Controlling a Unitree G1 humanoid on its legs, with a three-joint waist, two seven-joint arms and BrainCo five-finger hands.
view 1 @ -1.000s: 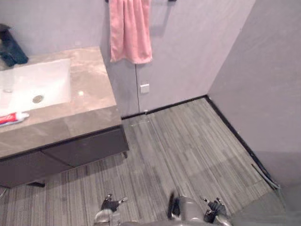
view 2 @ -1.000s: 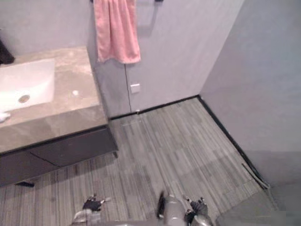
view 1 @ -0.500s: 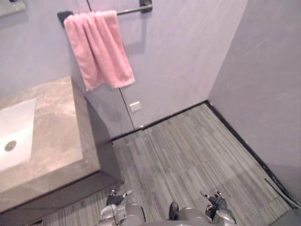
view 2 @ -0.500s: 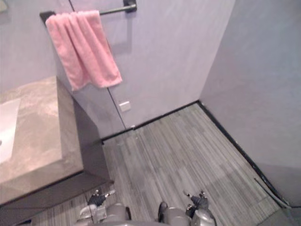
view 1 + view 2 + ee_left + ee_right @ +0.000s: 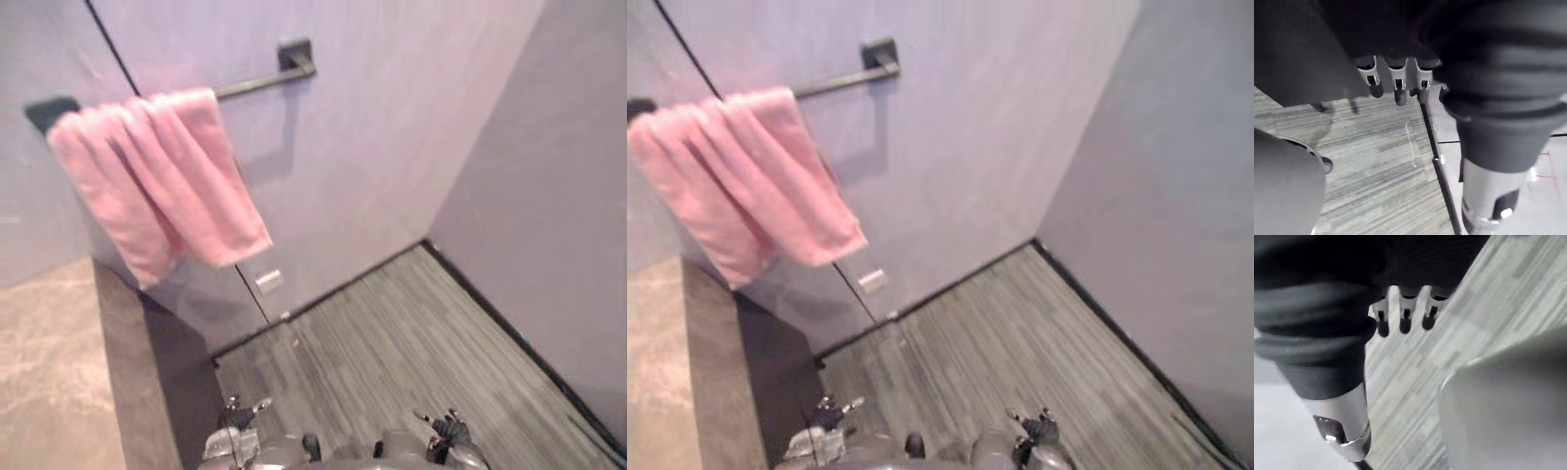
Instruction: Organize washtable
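The left hand [image 5: 233, 420] hangs low at the robot's side, its fingers [image 5: 1397, 81] pointing down, relaxed and loosely straight, holding nothing. The right hand [image 5: 446, 430] hangs the same way at the other side, fingers [image 5: 1404, 317] slack and empty.

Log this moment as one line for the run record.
left hand: open, holding nothing, over floor | right hand: open, holding nothing, over floor | pink towel: draped on wall bar | counter: edge at lower left
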